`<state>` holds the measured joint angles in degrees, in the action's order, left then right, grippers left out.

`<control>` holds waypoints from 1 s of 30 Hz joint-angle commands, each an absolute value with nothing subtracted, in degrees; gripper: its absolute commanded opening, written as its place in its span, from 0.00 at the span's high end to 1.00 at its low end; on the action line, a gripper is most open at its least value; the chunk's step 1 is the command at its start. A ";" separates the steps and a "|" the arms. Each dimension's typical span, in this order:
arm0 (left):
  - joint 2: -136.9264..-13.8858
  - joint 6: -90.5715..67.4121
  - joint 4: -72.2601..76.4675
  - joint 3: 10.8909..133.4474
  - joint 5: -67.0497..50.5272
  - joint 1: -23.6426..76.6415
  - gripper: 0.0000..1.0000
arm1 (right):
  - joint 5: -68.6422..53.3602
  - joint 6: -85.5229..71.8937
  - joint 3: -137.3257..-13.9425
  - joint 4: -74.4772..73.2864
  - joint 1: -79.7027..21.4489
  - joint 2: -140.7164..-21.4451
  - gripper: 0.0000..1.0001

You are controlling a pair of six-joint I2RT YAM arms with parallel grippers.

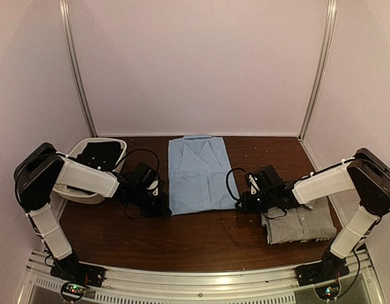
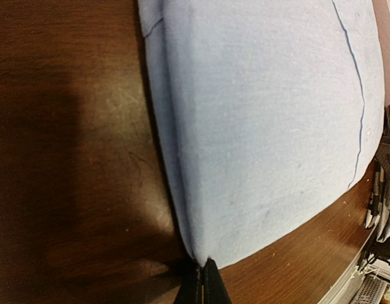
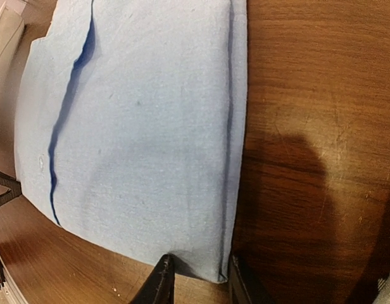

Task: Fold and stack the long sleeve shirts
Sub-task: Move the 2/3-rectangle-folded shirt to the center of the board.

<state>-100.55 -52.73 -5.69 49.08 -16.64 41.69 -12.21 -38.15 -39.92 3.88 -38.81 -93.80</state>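
The light blue shirt (image 1: 198,174) lies folded into a rectangle at the middle of the table, collar at the far end. My left gripper (image 1: 163,209) is at its near left corner. In the left wrist view the gripper (image 2: 204,269) is shut, with the light blue shirt's (image 2: 264,126) corner pinched at the tips. My right gripper (image 1: 240,204) is at the near right corner. There its fingers (image 3: 159,282) stand apart on either side of the shirt's (image 3: 144,139) corner, so the gripper (image 3: 198,278) is open. The grey shirt (image 1: 299,223) lies folded at the near right, under the right arm.
A white basin (image 1: 78,193) holding dark cloth sits at the far left, behind the left arm. Pale walls with metal posts close in the back and sides. A metal rail (image 1: 201,282) runs along the near edge of the table.
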 commanded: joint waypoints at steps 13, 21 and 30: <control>-98.38 -52.70 -7.35 47.29 -12.82 42.01 1.00 | -15.64 -42.03 -36.40 4.22 -38.63 -89.30 0.66; -94.86 -52.44 -8.94 44.26 -12.26 42.01 1.00 | -16.55 -43.81 -36.25 6.18 -40.85 -90.45 0.66; -93.37 -52.58 -8.93 42.02 -12.52 42.01 1.00 | -16.55 -45.93 -36.31 7.77 -43.57 -92.31 0.66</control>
